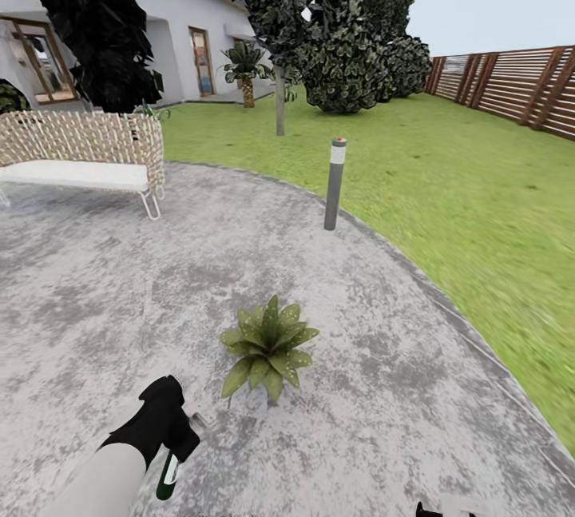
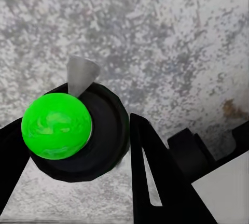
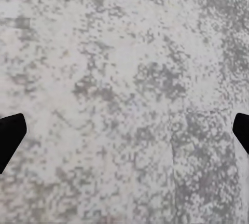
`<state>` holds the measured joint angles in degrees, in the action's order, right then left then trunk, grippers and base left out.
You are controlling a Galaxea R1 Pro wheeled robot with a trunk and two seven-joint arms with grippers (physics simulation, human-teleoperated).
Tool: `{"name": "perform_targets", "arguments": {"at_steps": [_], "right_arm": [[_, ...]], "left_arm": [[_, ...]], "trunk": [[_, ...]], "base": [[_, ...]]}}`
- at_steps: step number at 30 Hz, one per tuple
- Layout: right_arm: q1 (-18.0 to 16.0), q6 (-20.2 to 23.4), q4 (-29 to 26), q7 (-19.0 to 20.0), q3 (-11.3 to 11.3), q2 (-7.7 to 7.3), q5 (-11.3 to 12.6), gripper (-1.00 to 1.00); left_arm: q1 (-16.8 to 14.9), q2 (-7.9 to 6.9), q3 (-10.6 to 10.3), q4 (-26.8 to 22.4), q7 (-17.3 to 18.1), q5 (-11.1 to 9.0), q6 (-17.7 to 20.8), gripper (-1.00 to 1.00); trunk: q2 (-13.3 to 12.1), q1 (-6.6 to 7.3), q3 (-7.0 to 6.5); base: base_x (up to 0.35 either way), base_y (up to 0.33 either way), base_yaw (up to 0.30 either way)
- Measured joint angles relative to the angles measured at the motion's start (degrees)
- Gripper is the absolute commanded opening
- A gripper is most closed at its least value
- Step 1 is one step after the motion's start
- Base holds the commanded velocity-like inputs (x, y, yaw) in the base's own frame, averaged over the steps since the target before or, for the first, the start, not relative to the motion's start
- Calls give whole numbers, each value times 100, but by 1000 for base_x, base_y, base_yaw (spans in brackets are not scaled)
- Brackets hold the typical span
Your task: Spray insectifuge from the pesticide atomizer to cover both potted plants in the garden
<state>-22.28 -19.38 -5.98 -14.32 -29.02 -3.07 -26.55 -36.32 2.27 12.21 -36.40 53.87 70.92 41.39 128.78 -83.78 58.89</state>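
One potted plant point(image 1: 267, 347), a low rosette of pointed green leaves, sits on the round grey patio point(image 1: 96, 293) just ahead of me. My left gripper point(image 1: 169, 443) hangs to the plant's near left, shut on the pesticide atomizer point(image 1: 168, 479). In the left wrist view the atomizer point(image 2: 57, 125) shows a bright green cap, a black collar and a grey nozzle, held between the black fingers point(image 2: 155, 177) of the left gripper point(image 2: 78, 151). My right gripper point(image 3: 124, 133) is open over bare patio, its fingertips point(image 3: 10, 137) far apart. A small green tuft point(image 1: 152, 110) behind the bench may be the second plant.
A white wicker bench point(image 1: 80, 153) stands at the patio's far left. A grey bollard lamp point(image 1: 335, 183) rises at the patio's edge beyond the plant. Lawn point(image 1: 447, 181) stretches right to a brown slatted fence point(image 1: 519, 85). Dark trees, a palm point(image 1: 246, 69) and the house lie behind.
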Motion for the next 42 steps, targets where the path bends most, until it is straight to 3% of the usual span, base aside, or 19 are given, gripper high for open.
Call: {"name": "perform_targets", "arguments": {"at_steps": [9,16,26,35,42], "right_arm": [[1,0,-1,1,0,0,0,100],[1,0,0,3,0,-4,0,100],[1,0,-1,7,0,-5,0,100],[1,0,-1,5,0,-9,4,100],[0,0,0,0,0,-5,1,100]], "left_arm": [[0,1,-4,-2,-16,-1,29,-100],[5,52,2,13,-530,-19,44,-100],[6,186,-31,86,-540,-152,31,-100],[6,163,-66,81,-568,-156,29,-100],[151,188,-91,168,-542,-109,-33,-100]], "trunk": [[0,1,0],[0,3,0],[0,1,0],[0,0,0],[0,0,0]], "base": [[29,11,175],[241,177,6],[113,24,0],[162,0,5],[2,0,234]]}}
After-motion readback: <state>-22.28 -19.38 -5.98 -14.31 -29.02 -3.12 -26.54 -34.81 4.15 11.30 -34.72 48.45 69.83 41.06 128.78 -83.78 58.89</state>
